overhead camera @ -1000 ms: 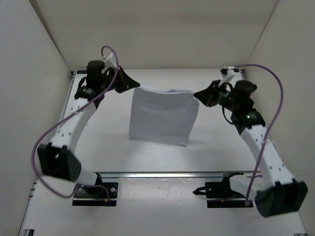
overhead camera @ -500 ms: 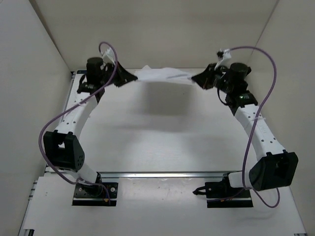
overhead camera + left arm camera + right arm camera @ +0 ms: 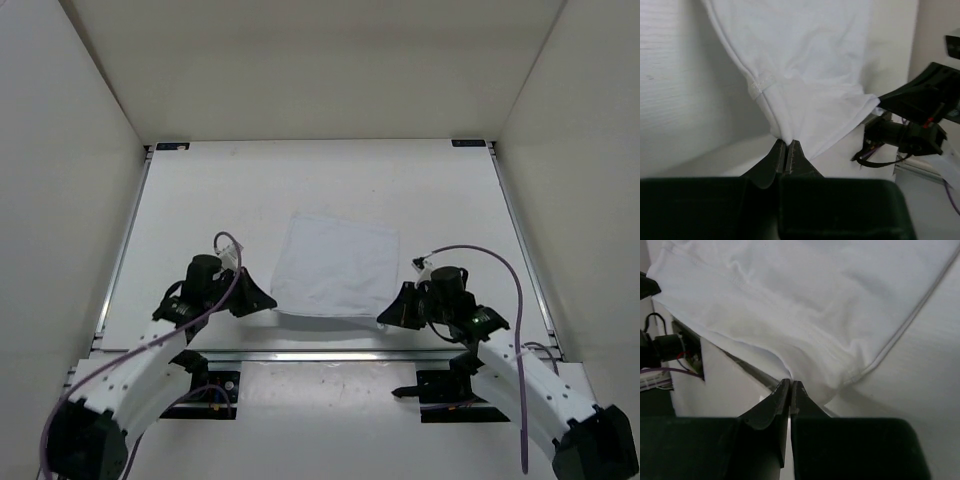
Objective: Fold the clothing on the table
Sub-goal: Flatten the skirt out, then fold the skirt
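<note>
The left gripper [image 3: 786, 142] pinched 1 corner of the clothing [image 3: 335, 265] at its tips. The right gripper [image 3: 790, 382] pinched another, the cloth lying ahead of both on the table [image 3: 200, 200].

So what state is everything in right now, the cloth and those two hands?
clothing: lying spread out on the table, its two near corners pinched.
left hand: shut, gripping the clothing's near left corner.
right hand: shut, gripping the clothing's near right corner.
</note>
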Robot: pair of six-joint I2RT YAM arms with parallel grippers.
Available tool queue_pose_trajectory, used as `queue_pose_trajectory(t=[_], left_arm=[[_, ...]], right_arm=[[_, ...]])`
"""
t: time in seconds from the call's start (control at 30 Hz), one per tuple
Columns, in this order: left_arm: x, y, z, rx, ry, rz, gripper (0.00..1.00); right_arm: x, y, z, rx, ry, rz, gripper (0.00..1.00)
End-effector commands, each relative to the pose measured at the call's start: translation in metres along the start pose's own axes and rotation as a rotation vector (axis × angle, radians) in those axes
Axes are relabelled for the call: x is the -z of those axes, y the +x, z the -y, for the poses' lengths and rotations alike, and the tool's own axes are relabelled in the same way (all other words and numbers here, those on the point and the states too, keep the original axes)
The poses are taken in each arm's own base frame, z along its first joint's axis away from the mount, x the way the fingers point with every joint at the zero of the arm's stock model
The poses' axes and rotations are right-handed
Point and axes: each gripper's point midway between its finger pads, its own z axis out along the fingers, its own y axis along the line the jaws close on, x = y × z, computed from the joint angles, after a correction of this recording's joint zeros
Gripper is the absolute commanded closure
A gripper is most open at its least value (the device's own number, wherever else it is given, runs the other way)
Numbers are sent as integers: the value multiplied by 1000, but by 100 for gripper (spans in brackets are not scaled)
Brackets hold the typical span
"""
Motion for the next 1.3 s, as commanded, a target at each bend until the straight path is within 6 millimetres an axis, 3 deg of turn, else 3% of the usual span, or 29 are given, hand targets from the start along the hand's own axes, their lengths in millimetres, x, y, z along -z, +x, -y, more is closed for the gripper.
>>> queue_pose_trajectory(t=[0.0, 0.07, 0.13, 0.17, 0.23, 0.27, 0.37, 0.4, 0.43, 0.47, 0.5, 0.53, 0.57, 0.6, 0.63, 0.67, 0.7, 0.77, 0.83, 0.9, 0.97, 1.03, 1.07, 1.1, 1.13, 1.23, 1.27], left_arm=[[18, 7, 5, 18, 15, 68, 100], [18, 7, 13, 33, 55, 67, 100], [15, -4, 34, 20, 95, 46, 100], [8, -8, 33, 19, 79, 28, 100], [10, -45, 63, -39, 110, 72, 100], [6, -55, 66, -49, 110, 81, 100], [-10, -119, 75, -13, 107, 125, 100], [-12, -130, 76, -1, 112, 136, 100], [-23, -151, 78, 9, 113, 141, 100], [-28, -160, 79, 15, 111, 139, 100], [-40, -180, 77, 17, 101, 139, 100], [-56, -194, 71, 35, 80, 127, 100], [-75, -201, 57, 67, 54, 103, 100], [-78, -216, 68, 67, 93, 113, 97], [-95, -224, 61, 112, 115, 78, 84], [-108, -234, 55, 129, 142, 79, 6], [-112, -244, 66, 132, 223, 81, 2], [-125, -256, 61, 174, 292, 59, 1], [-121, -263, 59, 184, 332, 58, 1], [-113, -260, 55, 170, 323, 82, 2], [-100, -247, 45, 152, 301, 98, 2], [-92, -231, 32, 148, 264, 80, 1], [-87, -226, 24, 117, 236, 97, 2], [-83, -217, 20, 113, 206, 85, 1], [-80, -214, 8, 103, 151, 96, 1], [-76, -198, -1, 31, 69, 97, 1], [-78, -194, 0, 3, 60, 97, 1]], right_arm=[[11, 10, -5, -112, -3, 26, 100], [21, -2, -10, -121, -42, 85, 100], [32, -24, -18, -88, -70, 141, 100], [38, -38, -19, -84, -83, 159, 100], [48, -65, -22, -78, -109, 196, 100], [46, -76, -20, -90, -103, 191, 100], [51, -130, -25, 18, -72, 242, 100], [44, -139, -18, 7, -45, 226, 100], [46, -159, -20, 48, -34, 257, 100], [41, -176, -18, 71, -18, 263, 99], [27, -182, -6, 45, -5, 230, 100], [28, -203, -5, 71, 2, 264, 100], [17, -220, 2, 81, 11, 248, 100], [0, -223, 26, 30, 62, 198, 96], [-7, -244, 38, 41, 110, 200, 78], [-6, -262, 38, 56, 144, 210, 66], [-10, -270, 48, 36, 189, 208, 61], [-10, -282, 55, 46, 230, 239, 56], [-5, -284, 58, 42, 272, 277, 56], [-4, -257, 69, -11, 313, 266, 55], [4, -238, 58, -73, 289, 307, 55], [-7, -197, 59, -156, 278, 289, 55], [-8, -190, 49, -145, 268, 304, 55], [-17, -169, 49, -175, 278, 288, 55], [-16, -168, 41, -182, 256, 323, 55], [-29, -127, 38, -293, 230, 346, 52], [-30, -128, 31, -327, 202, 381, 53]])
